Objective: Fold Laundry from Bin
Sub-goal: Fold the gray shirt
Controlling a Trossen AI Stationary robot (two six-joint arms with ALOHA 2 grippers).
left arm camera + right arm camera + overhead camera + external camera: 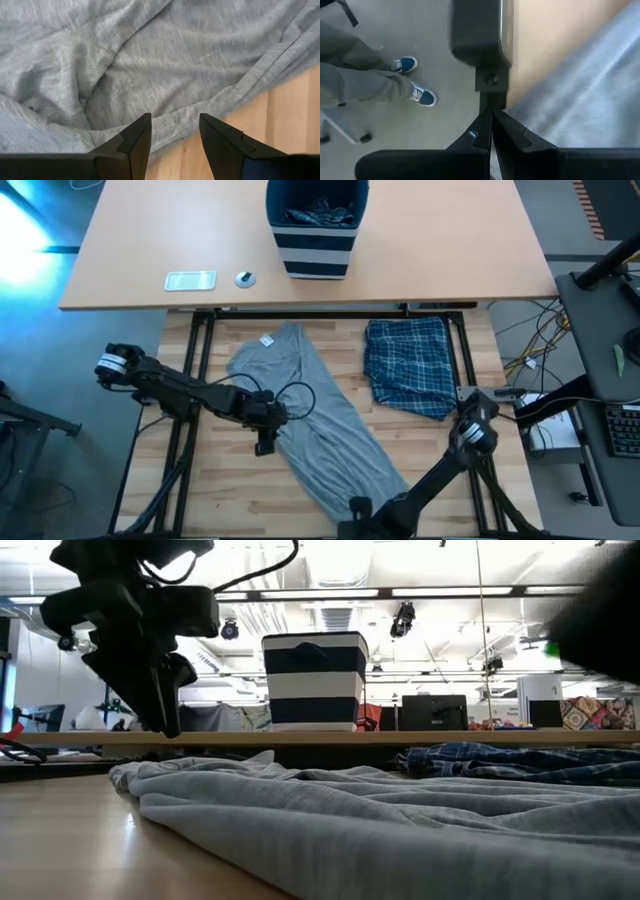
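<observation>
A grey T-shirt (315, 415) is lying spread across the slatted wooden table (430, 460), running on a slant from near the far edge toward the near right corner, with a small white label showing at its collar end. To its right, a little apart, a plaid piece (410, 367) is sitting folded into a rough rectangle.

The left gripper (264, 442) is hanging just over the near-left edge of the T-shirt, about midway along it. In the left wrist view its fingers (135, 137) are standing partly apart with nothing between them, pointing down at the shirt's hem where cloth meets bare wood. From table height the left gripper (165, 715) is showing clear of the cloth, not touching it.

The right gripper (491, 122) is moving at the near edge of the table by the shirt's lower end, its fingers pressed together and empty. Its exact place in the overhead view is hard to make out, since the arm runs off the picture's bottom.

The bin (317, 225) is standing on the farther, paler desk (450, 250), with more plaid laundry (318, 215) bunched inside. A phone (190, 280) and a small round thing (245, 278) are lying on that desk, left of the bin.

In the right wrist view, a person's legs in grey trousers and blue shoes (420, 95) are showing on the floor beyond the table.
</observation>
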